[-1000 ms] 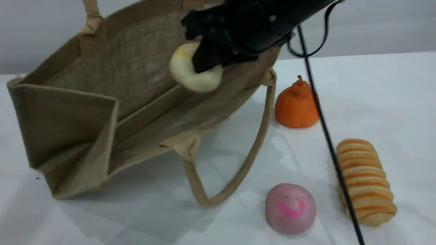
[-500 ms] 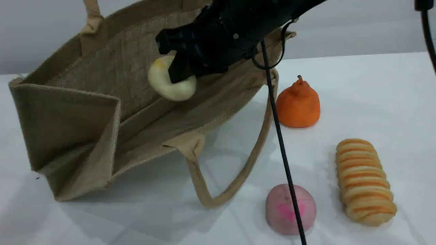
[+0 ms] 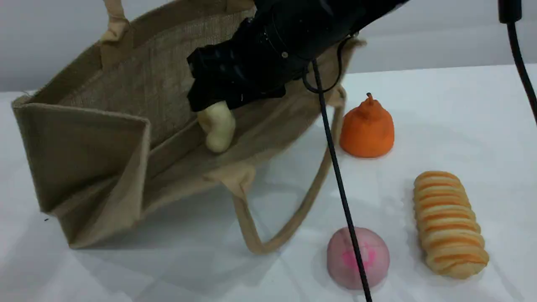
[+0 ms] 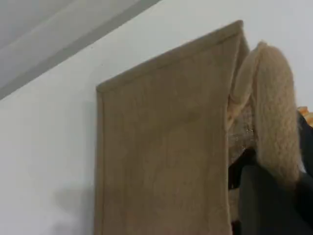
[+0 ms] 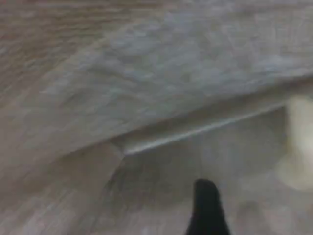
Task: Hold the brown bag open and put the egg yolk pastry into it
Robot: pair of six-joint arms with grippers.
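White table (image 3: 461, 105), plain grey wall (image 3: 440, 37) behind, soft even light

No readable text, label or number shows on anything here.

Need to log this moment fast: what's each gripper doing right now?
Left gripper: shut on the brown bag's handle.
Right gripper: inside the bag, egg yolk pastry below it; open or shut unclear.

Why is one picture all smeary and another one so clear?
Right wrist view: smeared with motion blur, the brown bag weave is streaky and the egg yolk pastry is a pale smudge. Scene view: sharp and evenly lit, the pink bun and striped loaf cast only soft shadows. Left wrist view: the handle up close looks fuzzy, out of focus.
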